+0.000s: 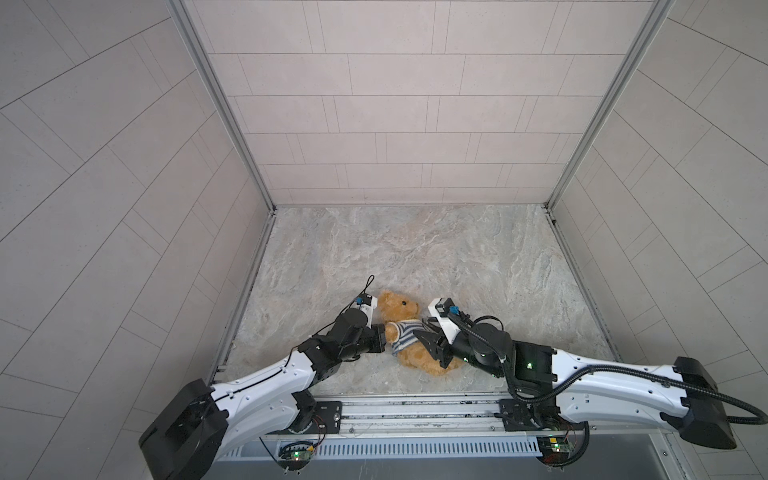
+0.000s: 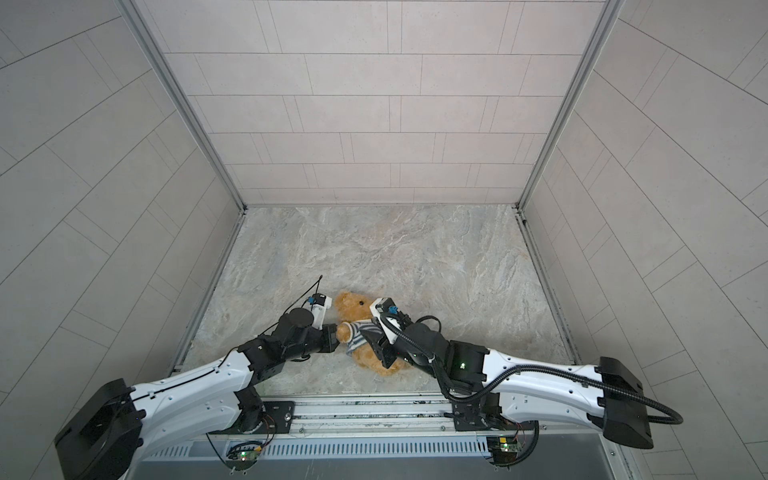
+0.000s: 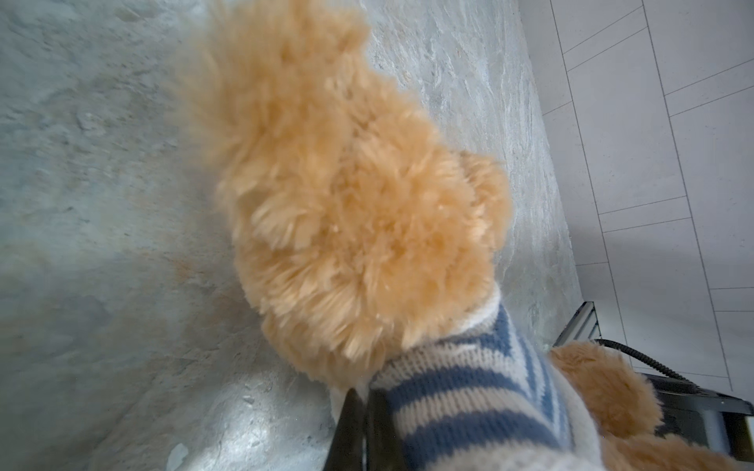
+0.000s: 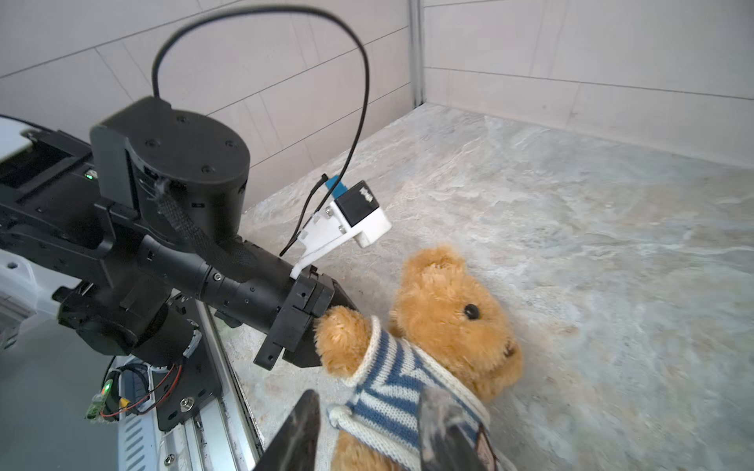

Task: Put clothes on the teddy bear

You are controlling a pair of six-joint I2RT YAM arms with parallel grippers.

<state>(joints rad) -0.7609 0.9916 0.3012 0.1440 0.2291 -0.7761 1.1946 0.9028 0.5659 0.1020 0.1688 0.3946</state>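
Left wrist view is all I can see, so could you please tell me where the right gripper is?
Observer: The right gripper stands open, fingers spread over the striped shirt on the teddy bear's torso.
Operator: Thank you. What is my left gripper holding?
Observer: The left gripper is shut on the shirt beside the paw poking out of the sleeve.
Operator: Which way does the bear lie?
Observer: In both top views, head toward the far wall, bare legs toward the mounting rail.
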